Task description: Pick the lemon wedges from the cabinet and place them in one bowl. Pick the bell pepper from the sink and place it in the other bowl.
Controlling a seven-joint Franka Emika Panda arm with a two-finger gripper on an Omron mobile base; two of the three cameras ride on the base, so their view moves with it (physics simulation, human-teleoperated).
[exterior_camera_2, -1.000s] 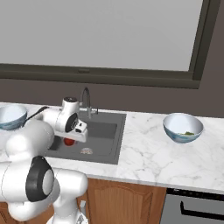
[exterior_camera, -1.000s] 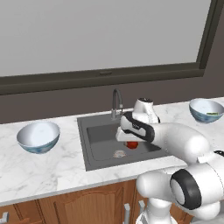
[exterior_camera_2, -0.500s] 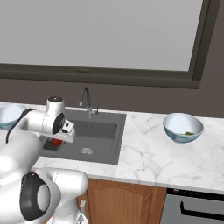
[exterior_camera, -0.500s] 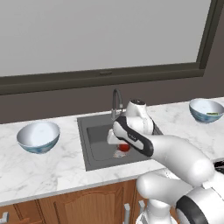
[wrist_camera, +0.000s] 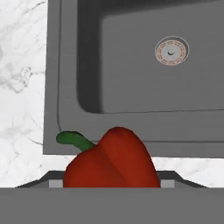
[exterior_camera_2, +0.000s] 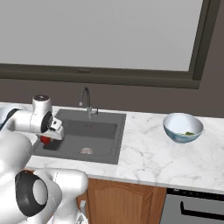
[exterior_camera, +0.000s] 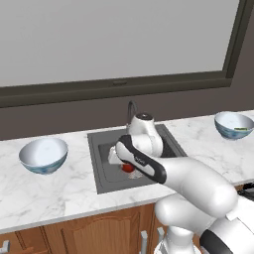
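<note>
The end effector (exterior_camera: 128, 167) was clenched on the bell pepper (wrist_camera: 111, 159), which sat at the bottom centre of the hand view, its green stem pointing to the upper left. In the left base view the pepper showed as a red spot just left of centre, under the white wrist, above the sink (exterior_camera: 104, 182). In the right base view it appeared at the left edge of the frame, beside the wrist, over the near left corner of the basin. The hand view showed the basin's front rim and the marble desk (wrist_camera: 22, 87) below the pepper, with the drain (wrist_camera: 172, 50) at the upper right, well apart from it. The pepper was judged lifted clear of the basin floor.

One bowl (exterior_camera_2: 183, 127) stood at the right of the right base view, on the desk. It held small green-yellow pieces against its white inside, taken to be the lemon wedges (exterior_camera_2: 189, 133); their number could not be told. That part of the task was judged done or nearly so.

The other bowl (exterior_camera: 43, 155) stood at the left of the left base view, white inside, with nothing seen in it. It lay well apart from the pepper.

Remaining work, as judged: carry the pepper across the desk to that bowl and release it there.
</note>
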